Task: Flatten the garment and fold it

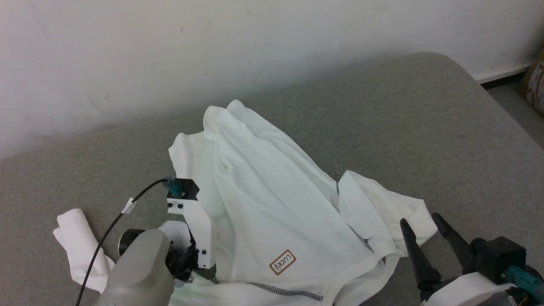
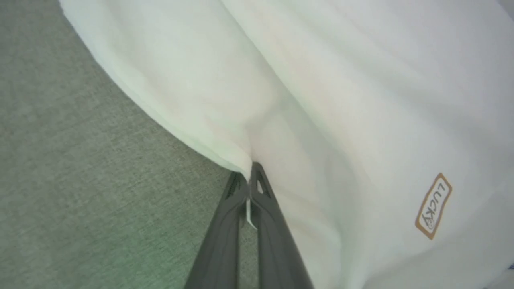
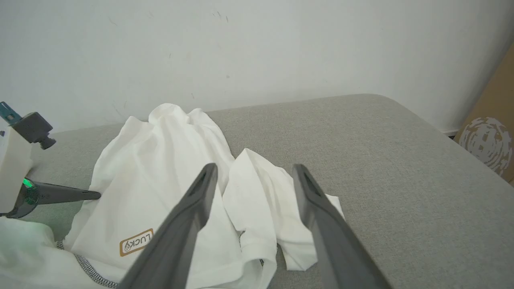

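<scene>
The shirt (image 1: 263,204) lies crumpled on the grey cushion (image 1: 425,127). Left of its logo (image 1: 282,262), the left gripper (image 2: 251,170) pinches the shirt's edge. Right of the logo, the right gripper (image 1: 418,219) is spread.

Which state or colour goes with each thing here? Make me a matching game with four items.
Things:
1. left gripper
2. right gripper
3. logo patch
4. surface

States:
A. grey
B. open
C. brown outline
D. shut on the shirt

Pairs: 1-D, 2-B, 3-C, 4-A
</scene>
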